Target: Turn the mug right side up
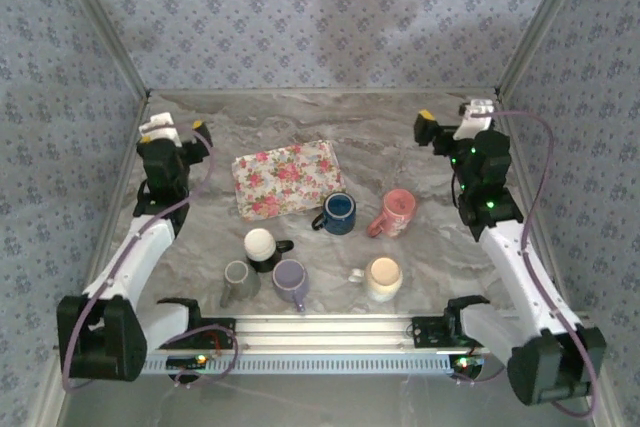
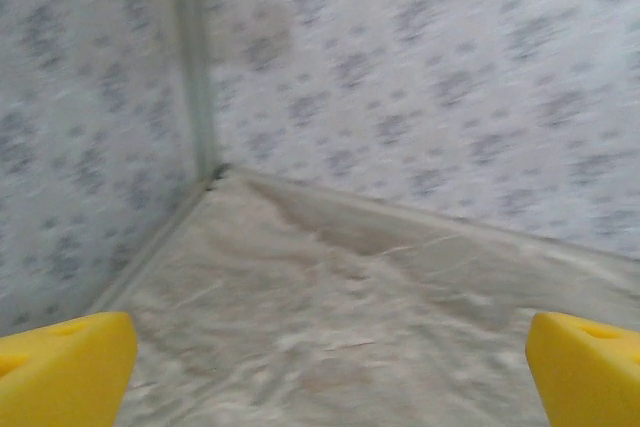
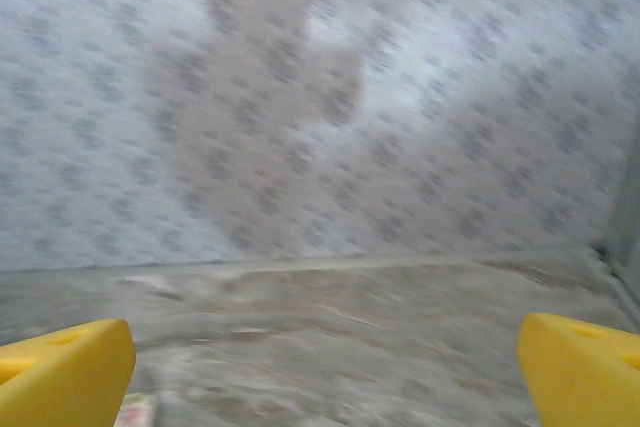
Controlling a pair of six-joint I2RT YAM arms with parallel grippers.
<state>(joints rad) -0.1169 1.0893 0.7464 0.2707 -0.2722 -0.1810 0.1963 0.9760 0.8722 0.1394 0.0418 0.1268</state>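
Several mugs stand in the near middle of the marble table (image 1: 400,142). A white mug with a black handle (image 1: 262,246) shows a rounded white top and seems to stand mouth down. The blue mug (image 1: 339,213), pink mug (image 1: 397,213) and cream mug (image 1: 383,277) have their mouths up. How the grey mug (image 1: 238,283) and purple mug (image 1: 291,281) stand I cannot tell. My left gripper (image 1: 172,133) is raised at the far left, open and empty, well away from the mugs. My right gripper (image 1: 448,115) is raised at the far right, also open and empty. Both sets of yellow fingers (image 2: 60,372) (image 3: 585,372) stand wide apart.
A floral cloth (image 1: 287,178) lies behind the mugs at centre left. Patterned walls (image 1: 320,17) close in the table on three sides. The left wrist view faces the far left corner (image 2: 212,175). An aluminium rail (image 1: 320,327) runs along the near edge between the arm bases.
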